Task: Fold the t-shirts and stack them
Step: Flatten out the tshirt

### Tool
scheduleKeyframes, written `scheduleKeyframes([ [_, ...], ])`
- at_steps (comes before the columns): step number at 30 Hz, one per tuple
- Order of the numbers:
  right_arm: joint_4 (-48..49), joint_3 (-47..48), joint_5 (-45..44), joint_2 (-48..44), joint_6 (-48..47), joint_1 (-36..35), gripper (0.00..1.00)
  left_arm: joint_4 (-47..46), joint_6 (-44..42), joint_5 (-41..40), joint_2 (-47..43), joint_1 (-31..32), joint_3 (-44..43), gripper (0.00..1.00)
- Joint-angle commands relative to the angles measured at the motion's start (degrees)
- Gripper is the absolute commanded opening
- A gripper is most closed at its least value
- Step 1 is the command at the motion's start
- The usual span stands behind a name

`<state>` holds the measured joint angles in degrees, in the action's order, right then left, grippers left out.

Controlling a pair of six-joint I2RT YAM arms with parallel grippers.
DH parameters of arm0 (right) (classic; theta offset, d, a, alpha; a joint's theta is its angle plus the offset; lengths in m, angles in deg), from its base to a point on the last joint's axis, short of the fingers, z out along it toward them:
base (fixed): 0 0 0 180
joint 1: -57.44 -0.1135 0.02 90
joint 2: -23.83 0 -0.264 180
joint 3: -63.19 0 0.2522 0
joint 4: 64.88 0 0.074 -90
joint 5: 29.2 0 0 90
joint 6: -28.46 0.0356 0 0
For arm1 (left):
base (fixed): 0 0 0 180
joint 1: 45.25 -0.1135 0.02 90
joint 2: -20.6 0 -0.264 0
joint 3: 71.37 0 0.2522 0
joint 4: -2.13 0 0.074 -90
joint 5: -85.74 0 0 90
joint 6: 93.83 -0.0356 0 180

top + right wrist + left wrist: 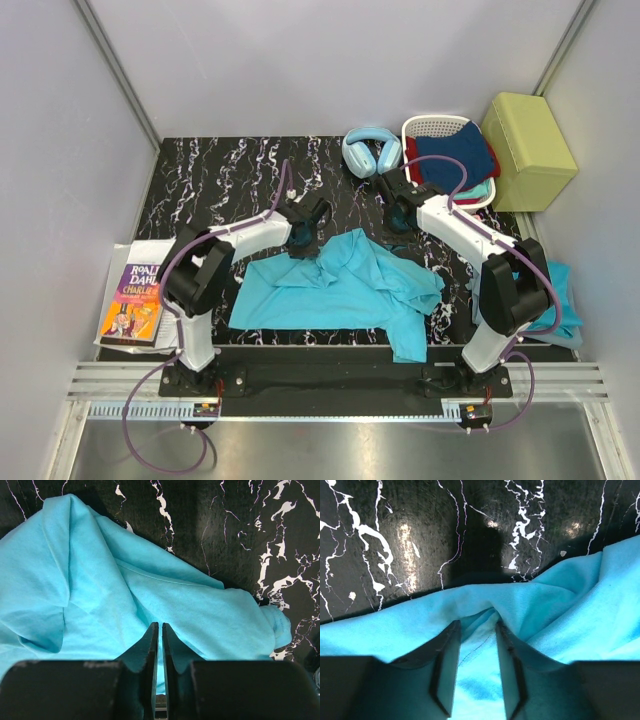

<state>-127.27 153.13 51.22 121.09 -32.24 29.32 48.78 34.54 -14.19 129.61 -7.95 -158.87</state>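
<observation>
One t-shirt (340, 290) lies crumpled at the centre of the surface (210, 180). The left claw (477, 625), part-released, straddles a ridge of its far hem. The right claw (160, 626) appears closed and empty nearby. Both positions suit drawing the far edge flat. A second t-shirt (562, 300) waits at the right edge. The surface is black and marbled, with pale walls around; basket (432, 124), headphones (371, 152) and book (134, 300) sit at the margins.
</observation>
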Motion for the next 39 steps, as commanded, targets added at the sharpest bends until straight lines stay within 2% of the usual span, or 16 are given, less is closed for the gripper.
scheduleKeyframes([
  [1,1.5,0.4,-0.9,-0.4,-0.4,-0.4,0.14,-0.6,-1.0,-1.5,-1.7,0.3,-1.5,0.20],
  [4,1.4,0.2,-1.0,-0.3,-0.5,-0.4,0.14,-0.6,-1.0,-1.3,-1.8,0.3,-1.5,0.00],
  [10,1.3,0.1,-1.0,-0.4,-0.3,-0.4,0.13,-0.1,-1.0,-2.8,-2.8,0.3,-1.6,0.00],
  [14,1.4,0.2,-1.0,-0.5,-0.4,-0.5,0.14,1.5,-1.2,-6.7,-7.4,0.3,-2.7,0.00],
  [20,1.3,0.5,-0.8,-0.1,-0.3,-0.4,0.13,5.4,-2.6,-11.6,-11.6,-0.7,-8.4,0.00],
  [23,1.3,0.6,-0.6,-0.1,-0.2,-0.5,0.13,6.8,-2.9,-12.1,-11.7,-3.3,-11.3,0.00],
  [33,1.2,1.1,-1.2,-1.0,-0.5,-0.4,0.13,9.1,-3.6,-14.1,-6.3,-13.1,-17.9,0.00],
  [39,1.2,1.0,-0.8,-0.8,-0.3,-0.4,0.13,11.0,-4.7,-14.8,1.9,-18.5,-25.5,0.00],
])
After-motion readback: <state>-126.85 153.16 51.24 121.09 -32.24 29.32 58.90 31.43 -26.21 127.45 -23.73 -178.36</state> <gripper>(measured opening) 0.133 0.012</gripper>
